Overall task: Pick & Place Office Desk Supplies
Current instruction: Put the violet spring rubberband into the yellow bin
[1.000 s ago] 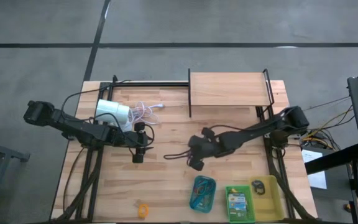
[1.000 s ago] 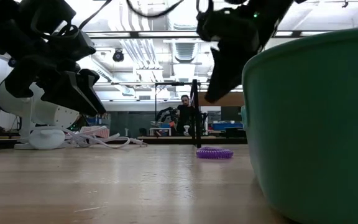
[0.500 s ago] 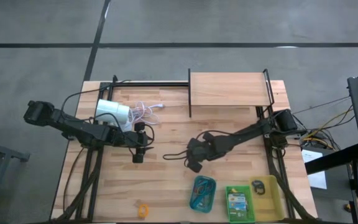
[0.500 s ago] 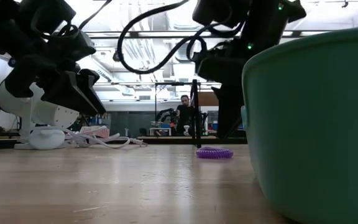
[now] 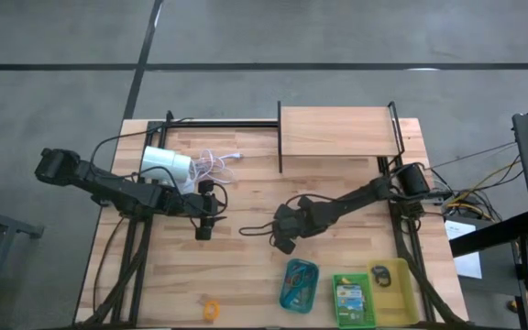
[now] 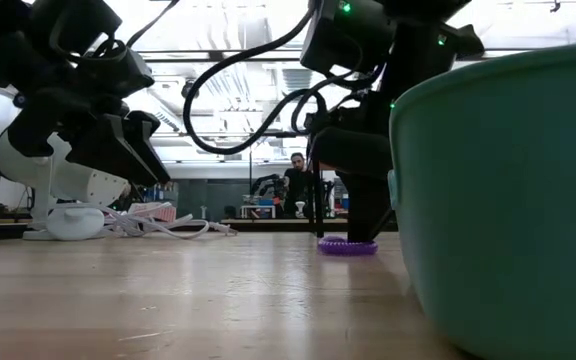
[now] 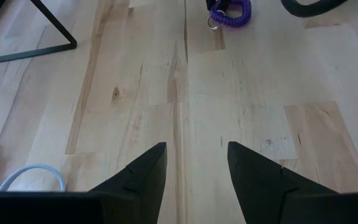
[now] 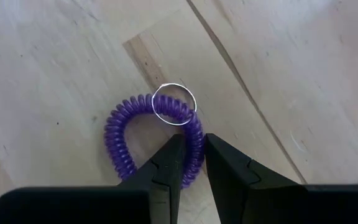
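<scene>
The lamp (image 5: pixel 167 165) lies on the table (image 5: pixel 246 275) at its left rear, its cord (image 5: pixel 211 165) just beside it. A raised shelf (image 5: pixel 337 130) stands along the rear edge, right of centre. Three trays (image 5: pixel 342 289) sit side by side at the front right — one holds a crayon box (image 5: pixel 348 297). Near the table's middle lies a coiled loop (image 8: pixel 129 149), under the right gripper (image 8: pixel 191 165). The left gripper (image 5: pixel 204 226) hangs to its left, well apart. A small piece (image 5: pixel 211 309) lies at the front edge — left of the trays.

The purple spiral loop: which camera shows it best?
The right wrist view: the purple spiral loop shows large near the middle, ring visible, between the right gripper fingers. The left wrist and low views show it small; from above, it's hidden.
</scene>
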`<state>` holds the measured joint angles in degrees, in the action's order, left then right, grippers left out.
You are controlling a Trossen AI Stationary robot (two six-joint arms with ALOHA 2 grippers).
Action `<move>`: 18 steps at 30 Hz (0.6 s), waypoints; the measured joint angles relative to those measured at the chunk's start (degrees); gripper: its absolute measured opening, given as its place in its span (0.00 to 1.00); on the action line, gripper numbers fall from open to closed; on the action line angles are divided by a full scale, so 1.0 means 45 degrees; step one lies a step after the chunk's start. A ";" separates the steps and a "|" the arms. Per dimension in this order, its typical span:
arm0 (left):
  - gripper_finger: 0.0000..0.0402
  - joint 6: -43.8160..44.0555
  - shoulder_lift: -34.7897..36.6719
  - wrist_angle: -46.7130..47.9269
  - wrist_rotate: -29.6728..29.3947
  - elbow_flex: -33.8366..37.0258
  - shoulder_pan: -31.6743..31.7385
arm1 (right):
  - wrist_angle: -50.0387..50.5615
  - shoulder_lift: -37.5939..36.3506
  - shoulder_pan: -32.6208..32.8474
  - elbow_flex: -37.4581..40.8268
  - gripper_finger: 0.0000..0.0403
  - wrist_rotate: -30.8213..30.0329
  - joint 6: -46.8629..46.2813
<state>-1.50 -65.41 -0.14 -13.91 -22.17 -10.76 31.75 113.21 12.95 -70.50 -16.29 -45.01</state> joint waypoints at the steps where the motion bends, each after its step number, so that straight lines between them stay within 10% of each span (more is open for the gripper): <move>1: 0.44 0.0001 0.0000 0.0000 0.0000 0.0000 0.0000 | -0.0006 -0.0005 -0.0010 0.0000 0.17 0.0010 0.0000; 18: 0.44 0.0010 0.0000 0.0000 0.0000 0.0000 0.0000 | 0.0071 -0.0024 -0.0135 0.0005 0.06 0.0597 -0.0005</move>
<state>-1.45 -65.41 -0.14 -13.91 -22.17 -10.76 32.07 113.10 12.34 -70.48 -13.61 -45.04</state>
